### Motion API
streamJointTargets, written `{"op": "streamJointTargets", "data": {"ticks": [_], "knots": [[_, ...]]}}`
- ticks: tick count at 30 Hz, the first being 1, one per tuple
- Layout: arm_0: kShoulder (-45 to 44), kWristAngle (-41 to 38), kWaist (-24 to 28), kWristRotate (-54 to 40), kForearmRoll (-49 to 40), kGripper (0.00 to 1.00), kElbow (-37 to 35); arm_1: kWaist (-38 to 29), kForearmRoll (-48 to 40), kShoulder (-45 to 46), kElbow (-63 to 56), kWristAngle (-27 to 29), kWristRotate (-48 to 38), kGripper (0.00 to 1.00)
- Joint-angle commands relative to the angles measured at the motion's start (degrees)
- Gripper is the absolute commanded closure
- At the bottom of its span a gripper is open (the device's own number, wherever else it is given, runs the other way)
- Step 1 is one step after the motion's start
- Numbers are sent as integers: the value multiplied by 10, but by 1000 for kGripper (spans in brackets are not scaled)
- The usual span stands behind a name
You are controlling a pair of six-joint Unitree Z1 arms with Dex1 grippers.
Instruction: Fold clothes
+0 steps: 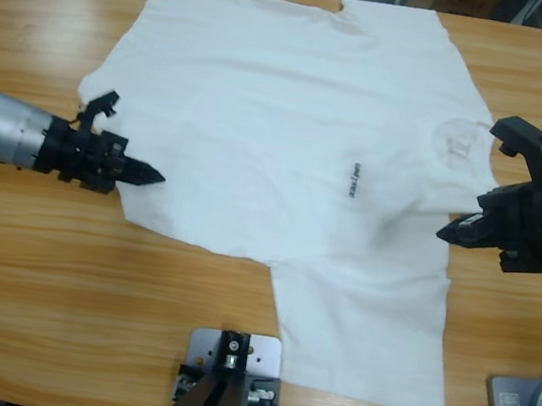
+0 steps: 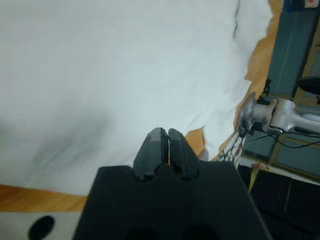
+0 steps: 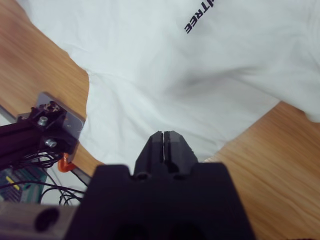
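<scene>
Left gripper (image 1: 153,176): black jaws pressed together to a point, nothing between them. In the high view it enters from the left edge on a silver forearm and its tip lies over the hem edge of the T-shirt (image 1: 288,155). In the left wrist view the closed jaws (image 2: 165,150) sit over white cloth, with a sliver of wooden table (image 2: 196,141) just past the tip.

Right gripper (image 1: 452,232): jaws likewise closed, holding nothing. In the high view it enters from the right edge, tip at the shirt's border just below the round neck. In the right wrist view the shut jaws (image 3: 166,147) hover over the edge of the cloth (image 3: 165,75), bare wood to the right.

T-shirt: one, plain white, short-sleeved. Lies spread flat on the table (image 1: 87,288), turned sideways, neck toward the right, hem toward the left. One sleeve reaches toward the near edge, the other toward the far edge. Mild wrinkles around the near armpit.

Chest text (image 1: 352,178): small dark line, near the shirt's middle in the high view; also visible at the top of the right wrist view (image 3: 199,16).

Table: long, wooden, light brown grain.
</scene>
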State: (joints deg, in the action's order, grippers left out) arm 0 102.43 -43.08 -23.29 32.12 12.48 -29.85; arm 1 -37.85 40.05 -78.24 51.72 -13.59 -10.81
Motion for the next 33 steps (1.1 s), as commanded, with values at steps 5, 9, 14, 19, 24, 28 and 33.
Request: {"op": "streamJointTargets", "data": {"ticks": [5,9,14,19,24,28,33], "knots": [[-201,4,-52,19,-8,1000,117,-5,-3,1,-18,-2,4,1000],[-284,98,-128,53,-74,899,109,-5,-1,-5,-14,-13,5,623],[-221,191,-155,73,-143,335,70,-6,4,-8,-10,-22,5,286],[-126,215,-154,93,-133,27,76,-5,4,-1,-12,-27,6,239],[-121,215,-128,100,-129,4,71,-6,4,0,-13,-28,6,230],[-112,215,-111,100,-115,4,56,-5,4,1,-14,-28,6,230],[-40,212,-88,100,-62,9,33,-6,4,1,-13,-28,6,230]]}}
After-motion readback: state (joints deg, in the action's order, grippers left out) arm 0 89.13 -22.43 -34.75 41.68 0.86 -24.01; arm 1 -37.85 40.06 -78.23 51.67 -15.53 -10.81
